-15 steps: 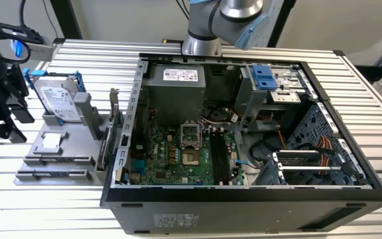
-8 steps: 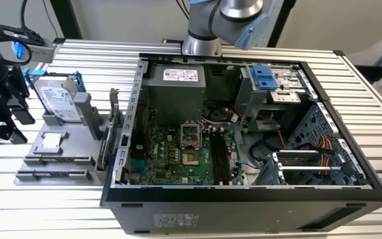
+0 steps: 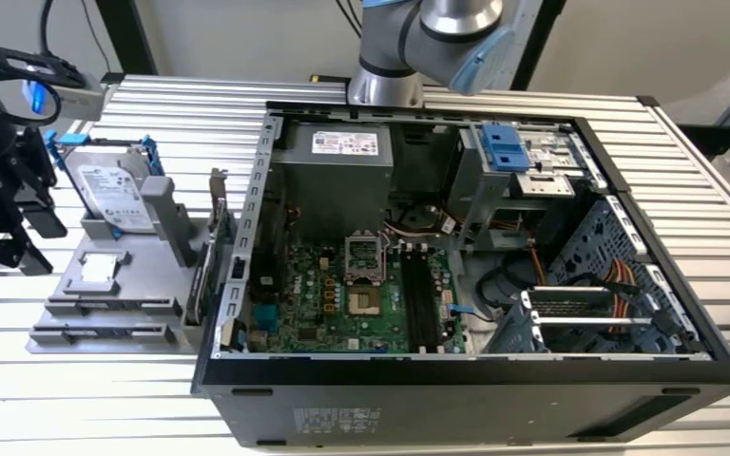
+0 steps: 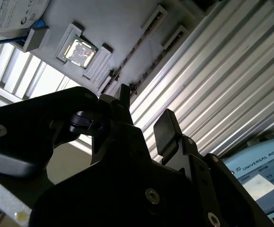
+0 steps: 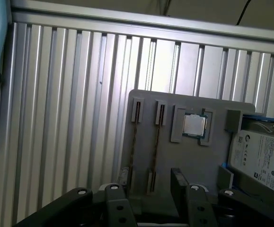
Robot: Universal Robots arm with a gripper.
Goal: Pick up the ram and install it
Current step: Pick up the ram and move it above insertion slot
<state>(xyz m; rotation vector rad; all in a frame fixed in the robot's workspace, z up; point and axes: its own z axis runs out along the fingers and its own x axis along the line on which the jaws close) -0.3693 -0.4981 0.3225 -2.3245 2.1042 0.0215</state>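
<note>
gripper (image 5: 146, 187) first: its two black fingers (image 4: 167, 127) stand well apart with nothing between them, so you're carrying nothing. the ram (image 5: 133, 142) sits on edge in a long slot of the grey holder (image 5: 212, 106), with a second stick (image 5: 156, 142) in the slot just beside it, both clear of the fingers. the same holder carries a square processor chip (image 5: 194, 125) and a hard drive (image 5: 264, 158). in the exterior view your gripper hangs over the ribbed table (image 3: 86, 399) at that view's left, beside the holder, with the open computer case (image 3: 467, 375) to the right.
</note>
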